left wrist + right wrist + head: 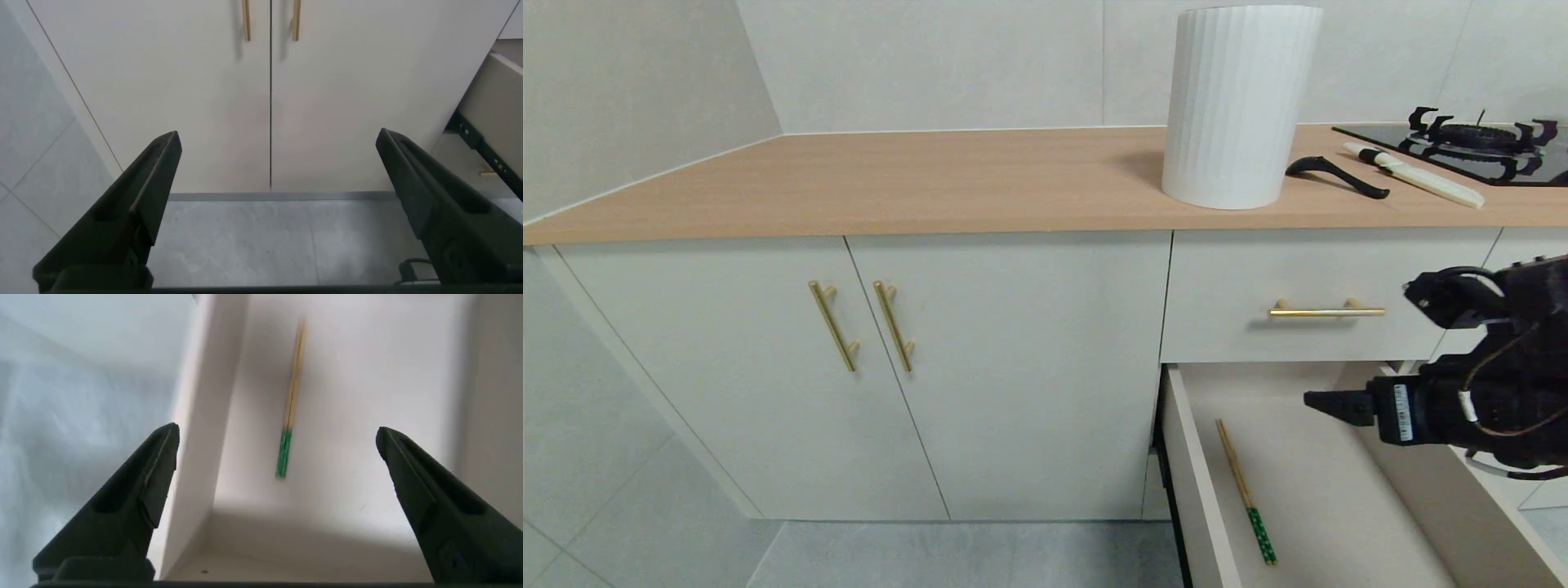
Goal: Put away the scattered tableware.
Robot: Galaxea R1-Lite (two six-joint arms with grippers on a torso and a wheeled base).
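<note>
Chopsticks (1246,492) sat in the open drawer (1188,457)

They're laid lengthwise on the drawer floor near its left wall, green ends toward the front. The right gripper (276,434) is held above them, jaws spread wide, nothing gripped. The left gripper (278,143) is pointed at the cabinet doors (270,90), jaws likewise released. A knife (1417,175) is left on the countertop (931,180) near a white canister (1237,106).

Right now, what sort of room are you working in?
Most likely a home kitchen: a wood-look countertop over cabinets, a gas hob at the counter's right end, and an open drawer holding chopsticks.
</note>
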